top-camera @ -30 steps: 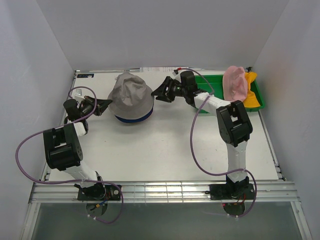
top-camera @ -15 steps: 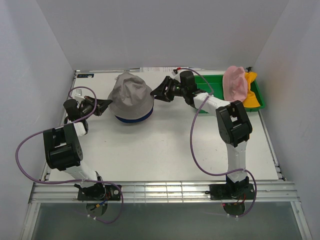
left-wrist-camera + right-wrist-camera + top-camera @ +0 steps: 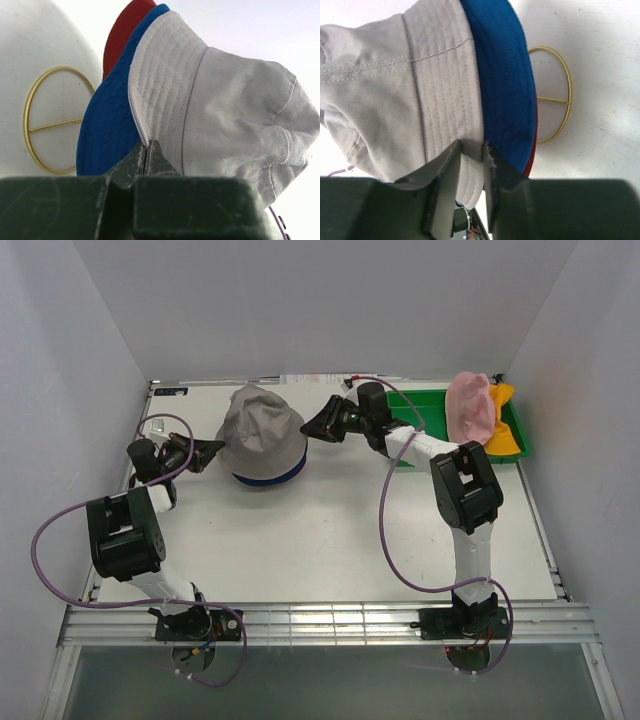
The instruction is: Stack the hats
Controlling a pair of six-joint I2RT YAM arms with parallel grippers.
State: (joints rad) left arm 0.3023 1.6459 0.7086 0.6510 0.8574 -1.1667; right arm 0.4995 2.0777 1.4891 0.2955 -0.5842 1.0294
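Note:
A grey hat sits on top of a blue hat at the back left of the table. In the left wrist view the grey hat covers the blue hat and a dark red hat under it. My left gripper is at the stack's left side, its jaws shut on the grey brim's edge. My right gripper is at the stack's right side, closing on the grey brim. A pink hat and a yellow-orange hat lie on the green tray.
The green tray stands at the back right, near the side wall. A thin gold wire ring lies flat on the table under the stack, and it also shows in the right wrist view. The back wall is close behind the hats.
My right gripper has shifted slightly to the left and back, with the grey brim in it. The left arm and the hats on the tray have not moved.

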